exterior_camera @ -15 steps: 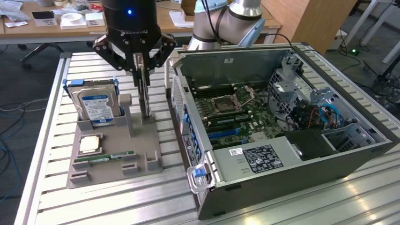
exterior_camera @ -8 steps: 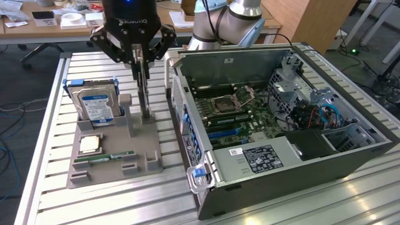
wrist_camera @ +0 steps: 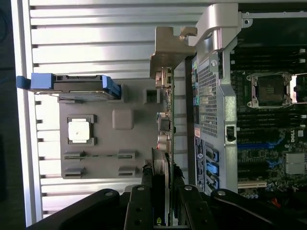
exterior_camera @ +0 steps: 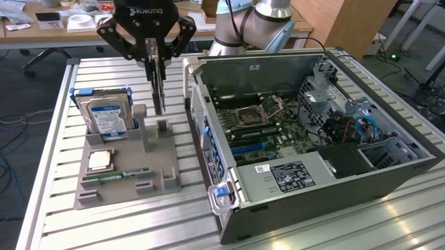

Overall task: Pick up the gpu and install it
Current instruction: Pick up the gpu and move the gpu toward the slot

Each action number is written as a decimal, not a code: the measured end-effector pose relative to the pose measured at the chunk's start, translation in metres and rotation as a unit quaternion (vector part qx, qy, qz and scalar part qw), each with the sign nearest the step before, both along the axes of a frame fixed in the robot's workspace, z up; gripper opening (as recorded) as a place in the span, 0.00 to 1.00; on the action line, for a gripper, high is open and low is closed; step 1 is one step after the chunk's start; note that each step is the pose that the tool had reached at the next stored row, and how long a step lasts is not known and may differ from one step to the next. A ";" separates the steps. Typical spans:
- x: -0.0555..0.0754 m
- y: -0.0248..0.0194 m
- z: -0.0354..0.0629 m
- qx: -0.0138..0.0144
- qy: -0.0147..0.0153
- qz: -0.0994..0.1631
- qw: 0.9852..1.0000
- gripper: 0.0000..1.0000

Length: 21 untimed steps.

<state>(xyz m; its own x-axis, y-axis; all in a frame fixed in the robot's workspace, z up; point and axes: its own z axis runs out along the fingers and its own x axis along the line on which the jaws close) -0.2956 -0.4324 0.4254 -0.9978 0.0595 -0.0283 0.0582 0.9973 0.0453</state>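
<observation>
Slatted table (exterior_camera: pixel 139 224) bears a tray (exterior_camera: pixel 163 164); gripper (exterior_camera: pixel 158 65) fingers (exterior_camera: pixel 150 61) pinch the gpu (exterior_camera: pixel 158 96) above it, case (exterior_camera: pixel 313 200) at three o'clock.

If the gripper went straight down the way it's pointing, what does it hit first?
The gripper points down, shut on the gpu, so the card's lower edge leads. It would probably meet the grey parts holder right beneath, at its upright slot; the gap is hard to judge.
</observation>
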 end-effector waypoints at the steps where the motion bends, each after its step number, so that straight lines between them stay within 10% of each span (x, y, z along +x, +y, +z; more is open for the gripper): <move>1: 0.000 0.0000 0.0017 0.000 0.000 0.000 1.000 0.26; 21: 0.000 0.0000 0.0153 0.000 0.000 0.000 1.000 0.26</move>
